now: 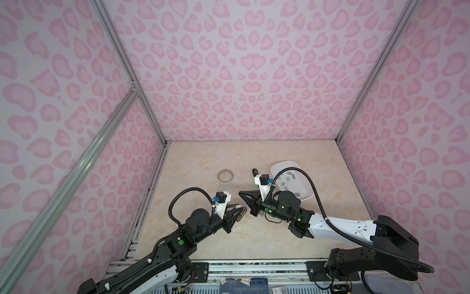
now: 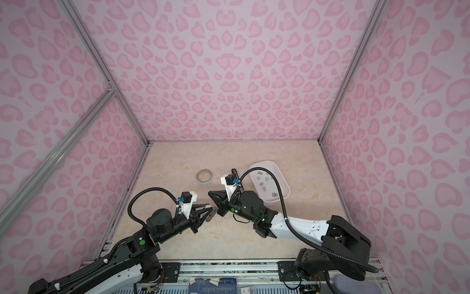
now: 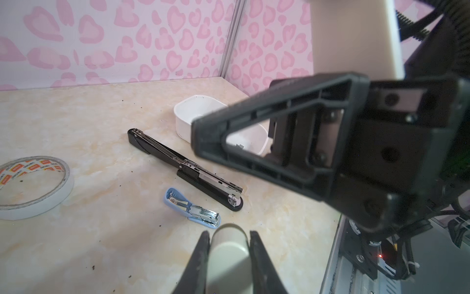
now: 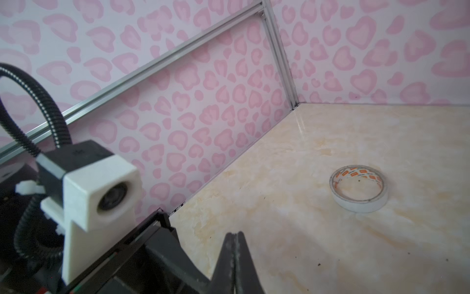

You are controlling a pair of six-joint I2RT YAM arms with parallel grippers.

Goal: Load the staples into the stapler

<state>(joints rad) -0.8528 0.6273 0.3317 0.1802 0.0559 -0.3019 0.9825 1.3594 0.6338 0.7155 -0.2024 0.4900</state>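
Observation:
My left gripper (image 1: 239, 208) (image 3: 229, 233) is shut on a cream, round-ended stapler (image 1: 242, 212) (image 3: 229, 254), held well above the table. A long black stapler (image 3: 183, 166) lies opened out flat, and a small blue stapler (image 3: 193, 207) lies open beside it. In both top views my right arm hides most of both. Grey staples (image 1: 287, 178) (image 2: 262, 182) lie scattered in a white tray (image 1: 309, 196) (image 2: 286, 192). My right gripper (image 1: 240, 194) (image 4: 235, 234) is shut with nothing between its fingers. It points at the left gripper, a short gap away.
A roll of white tape (image 1: 225, 176) (image 4: 358, 188) lies behind the grippers, left of the black stapler. Pink patterned walls close in the table on three sides. A metal rail (image 1: 254, 264) runs along the front edge.

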